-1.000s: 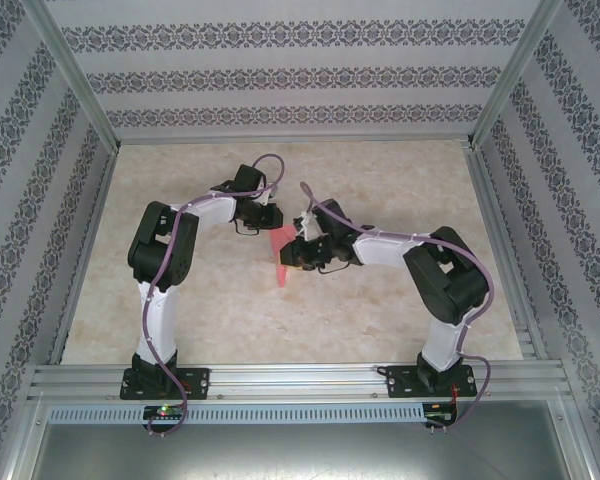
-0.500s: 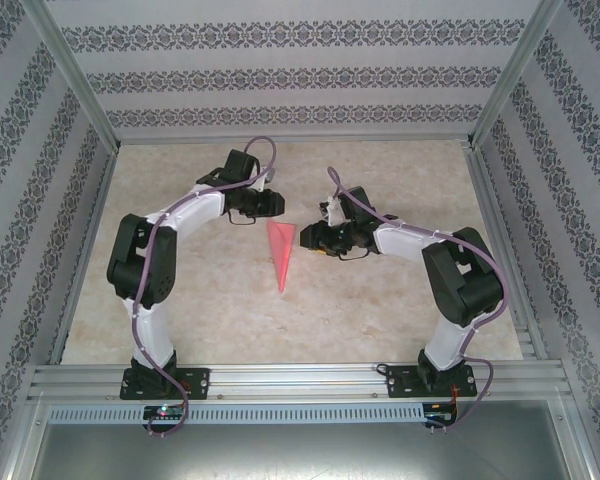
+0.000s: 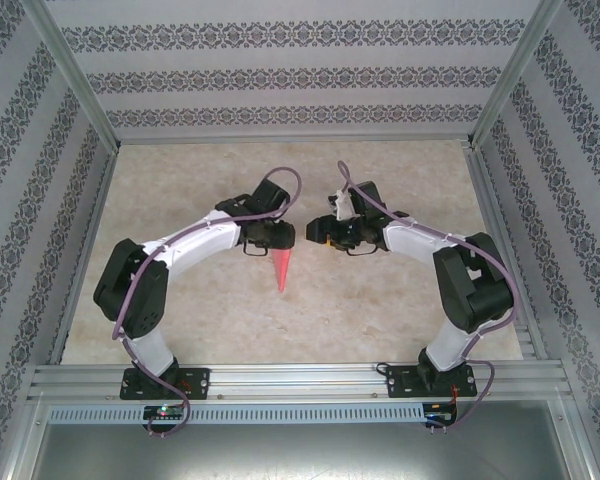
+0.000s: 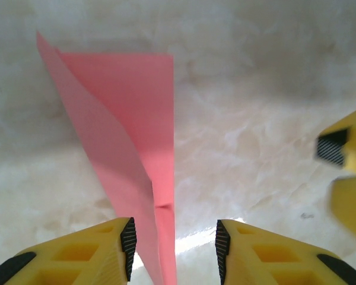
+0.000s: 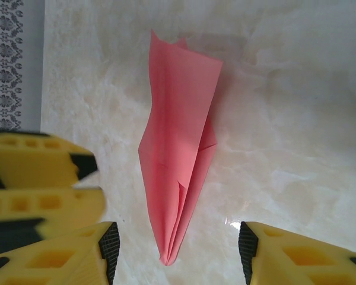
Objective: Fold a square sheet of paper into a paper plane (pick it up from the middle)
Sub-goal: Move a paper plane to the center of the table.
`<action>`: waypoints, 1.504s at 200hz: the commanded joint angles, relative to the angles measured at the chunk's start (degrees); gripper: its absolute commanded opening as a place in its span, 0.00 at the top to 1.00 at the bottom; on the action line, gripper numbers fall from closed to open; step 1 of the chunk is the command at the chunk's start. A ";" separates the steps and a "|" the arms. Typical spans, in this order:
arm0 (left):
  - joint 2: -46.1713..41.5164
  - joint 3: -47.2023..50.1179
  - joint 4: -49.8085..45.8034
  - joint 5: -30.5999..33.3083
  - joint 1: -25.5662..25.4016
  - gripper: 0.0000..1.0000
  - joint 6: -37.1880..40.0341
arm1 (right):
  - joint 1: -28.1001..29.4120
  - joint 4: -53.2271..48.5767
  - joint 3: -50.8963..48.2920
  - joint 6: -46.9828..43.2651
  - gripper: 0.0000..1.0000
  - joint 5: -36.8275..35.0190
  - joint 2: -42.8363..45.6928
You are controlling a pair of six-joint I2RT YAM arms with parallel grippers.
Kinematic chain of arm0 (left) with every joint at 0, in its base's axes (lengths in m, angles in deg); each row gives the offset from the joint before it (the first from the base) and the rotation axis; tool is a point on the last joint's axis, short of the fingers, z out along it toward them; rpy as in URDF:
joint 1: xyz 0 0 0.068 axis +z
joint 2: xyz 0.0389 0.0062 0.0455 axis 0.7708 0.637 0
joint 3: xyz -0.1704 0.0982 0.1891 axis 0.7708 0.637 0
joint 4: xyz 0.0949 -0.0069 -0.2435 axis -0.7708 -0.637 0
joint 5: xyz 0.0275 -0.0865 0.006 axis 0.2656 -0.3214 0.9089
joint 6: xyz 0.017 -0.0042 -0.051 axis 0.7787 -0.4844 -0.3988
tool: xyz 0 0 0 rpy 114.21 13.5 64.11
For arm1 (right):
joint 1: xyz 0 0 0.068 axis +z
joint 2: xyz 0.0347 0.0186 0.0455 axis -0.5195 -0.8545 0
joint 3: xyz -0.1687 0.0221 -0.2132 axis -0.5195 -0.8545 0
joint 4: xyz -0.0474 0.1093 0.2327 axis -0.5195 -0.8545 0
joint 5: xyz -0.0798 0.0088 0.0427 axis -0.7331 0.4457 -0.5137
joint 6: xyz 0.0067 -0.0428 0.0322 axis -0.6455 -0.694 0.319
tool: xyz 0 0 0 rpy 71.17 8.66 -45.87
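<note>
The square sheet of paper is folded into a slim salmon-pink paper plane that lies flat on the marble table, its point toward the near edge. My left gripper hovers over its wide far end, jaws open. In the left wrist view the paper plane runs down between the open left gripper, close to the left finger, not clamped. My right gripper stands just right of the left one, open. In the right wrist view the paper plane has its point between the open right gripper.
Patterned walls and metal rails enclose the marble table. The two grippers are close together near the table's middle; a left finger shows at the left edge of the right wrist view, a right finger at the right edge of the left wrist view.
Both grippers let go of the plane, drew apart and opened wider. The left gripper has since come back over the plane's wide end. The plane lies on the table.
</note>
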 commanded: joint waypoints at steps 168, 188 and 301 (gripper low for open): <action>-1.23 9.41 4.42 3.53 -0.54 0.95 -4.84 | 0.94 8.65 -4.90 4.85 0.42 5.30 -0.55; -3.83 12.38 8.26 -0.59 1.15 0.95 -4.65 | 2.93 11.63 -4.74 7.53 0.41 5.90 -2.31; -8.89 21.81 20.90 -15.24 8.63 0.95 -6.48 | 11.40 16.05 -2.35 15.23 0.41 4.24 -9.81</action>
